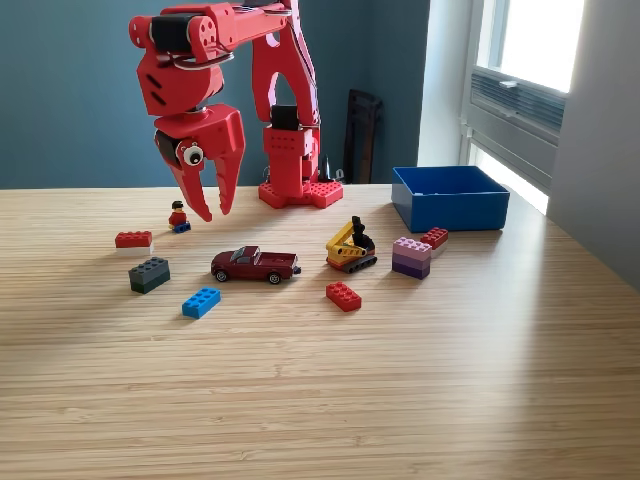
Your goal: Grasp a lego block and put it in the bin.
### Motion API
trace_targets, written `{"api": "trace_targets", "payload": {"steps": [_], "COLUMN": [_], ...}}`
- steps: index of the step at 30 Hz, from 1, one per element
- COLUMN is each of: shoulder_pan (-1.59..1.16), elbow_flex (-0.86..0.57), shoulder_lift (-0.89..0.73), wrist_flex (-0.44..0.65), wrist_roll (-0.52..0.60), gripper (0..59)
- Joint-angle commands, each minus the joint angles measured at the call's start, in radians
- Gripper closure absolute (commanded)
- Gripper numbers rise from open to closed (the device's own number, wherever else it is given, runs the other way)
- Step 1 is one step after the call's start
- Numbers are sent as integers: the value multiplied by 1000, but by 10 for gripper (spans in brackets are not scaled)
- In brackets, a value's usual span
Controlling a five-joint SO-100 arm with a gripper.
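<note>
I've got the gripper hanging near the minifigure, jaws spread and empty; the bin sits well apart.

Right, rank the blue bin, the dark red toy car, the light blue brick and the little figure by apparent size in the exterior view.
1. Blue bin
2. Dark red toy car
3. Light blue brick
4. Little figure

The brick and figure look close in size, and the figure sits farther from the camera, so their order is unsure.
</note>
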Motion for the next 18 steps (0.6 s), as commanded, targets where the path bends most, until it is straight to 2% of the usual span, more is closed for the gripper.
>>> {"api": "trace_targets", "payload": {"steps": [1,7,11,16,18], "shoulder_pan": [37,38,75,103,109], "elbow_flex": [5,152,287,403,443], "shoulder_lift": [140,301,428,552,588], "wrist_flex": [-3,-5,-5,-5,-5], "wrist_roll": [-299,-759,-1083,-1387,-1545], "gripper": [510,503,479,455,397]}}
